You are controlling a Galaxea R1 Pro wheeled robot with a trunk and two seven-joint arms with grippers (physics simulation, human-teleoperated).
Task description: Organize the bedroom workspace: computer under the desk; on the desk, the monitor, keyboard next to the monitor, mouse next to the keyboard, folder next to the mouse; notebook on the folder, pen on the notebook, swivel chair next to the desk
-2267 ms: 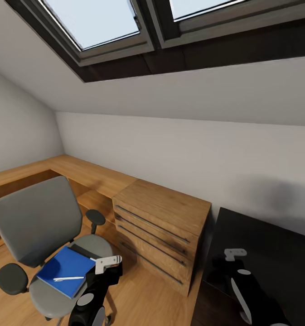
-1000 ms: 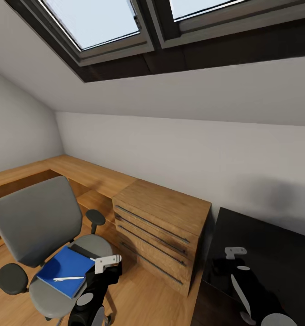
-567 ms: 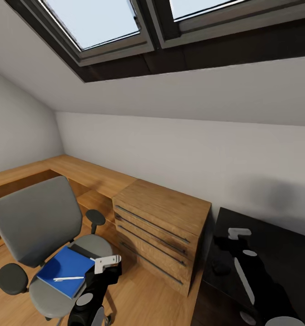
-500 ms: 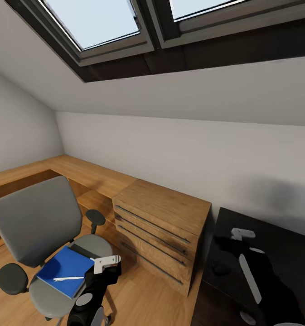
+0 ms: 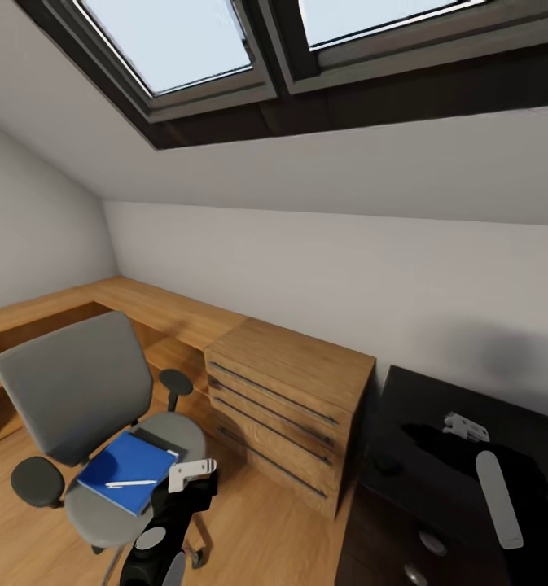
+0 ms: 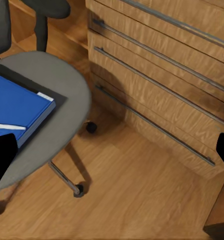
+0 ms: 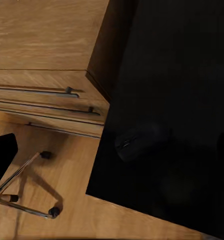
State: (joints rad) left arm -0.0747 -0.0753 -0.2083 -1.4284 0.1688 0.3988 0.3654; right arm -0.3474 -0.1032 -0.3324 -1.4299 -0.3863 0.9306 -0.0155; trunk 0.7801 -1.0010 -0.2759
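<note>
Mouse (image 7: 137,141) sits near desk (image 7: 192,75) edge; we judge a careless R gripper (image 5: 466,426) pass could knock it off. Jaw states: L open, can't tell R.

notebook (image 5: 161,443): mostly hidden under folder (image 5: 125,470); desk (image 5: 436,407): cut off at right edge; mouse (image 7: 137,141): dark on dark, outline barely readable
</note>
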